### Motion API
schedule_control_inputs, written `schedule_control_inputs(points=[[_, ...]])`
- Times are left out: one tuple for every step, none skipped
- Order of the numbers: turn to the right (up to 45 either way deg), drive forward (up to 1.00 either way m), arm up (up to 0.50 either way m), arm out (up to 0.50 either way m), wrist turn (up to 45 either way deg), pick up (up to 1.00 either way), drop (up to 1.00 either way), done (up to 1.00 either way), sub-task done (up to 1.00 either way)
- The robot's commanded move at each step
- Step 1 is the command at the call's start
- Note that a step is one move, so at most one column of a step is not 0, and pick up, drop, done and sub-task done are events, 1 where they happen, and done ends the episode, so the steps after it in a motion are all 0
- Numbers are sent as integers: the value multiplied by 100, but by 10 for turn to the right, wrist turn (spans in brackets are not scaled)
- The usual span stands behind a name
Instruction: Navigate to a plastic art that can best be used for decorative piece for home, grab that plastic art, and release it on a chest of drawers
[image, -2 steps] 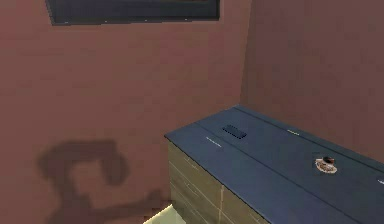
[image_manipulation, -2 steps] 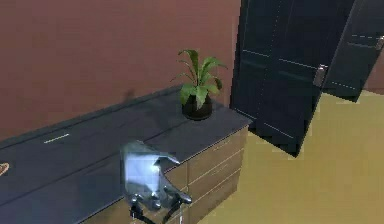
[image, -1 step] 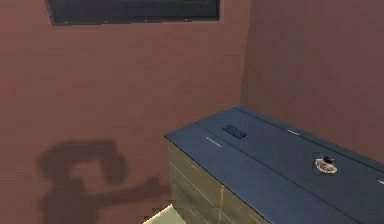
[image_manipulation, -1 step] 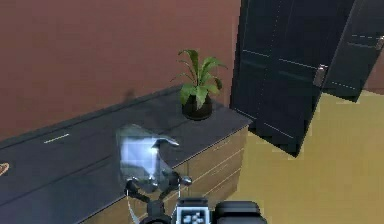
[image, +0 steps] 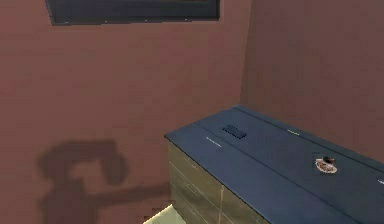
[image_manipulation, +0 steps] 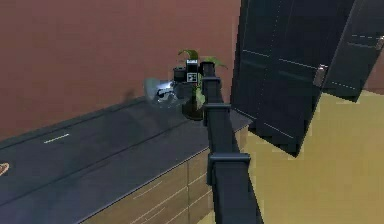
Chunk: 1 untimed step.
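ok so nearest to me the arm (image_manipulation: 226, 170) reaches out across the chest of drawers (image_manipulation: 90, 150), and I reckon that's on purpose. The drop-off spot is that dark blue top, so the claw (image_manipulation: 166, 94) is out toward the wall side of it. A small leafy green thing (image_manipulation: 196, 56) pokes up right at the claw, and my guess is that's the plastic art. I can't tell if the claw is holding it, since the top is directly behind and it could just as well be sitting there. The top looks flat and smooth, so it should take the piece fine. Also on it are a small dark block (image: 237, 131) and a round dish-looking thing (image: 324, 165), well apart. Further back there's a plain red-brown wall (image: 120, 90), a dark framed panel (image: 135, 10) high up, tall dark cupboard doors (image_manipulation: 290, 70) and yellowish floor (image_manipulation: 320, 180)
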Motion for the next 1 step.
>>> schedule_control_inputs(points=[[0,0,0,0,-450,0,0,0,0]])
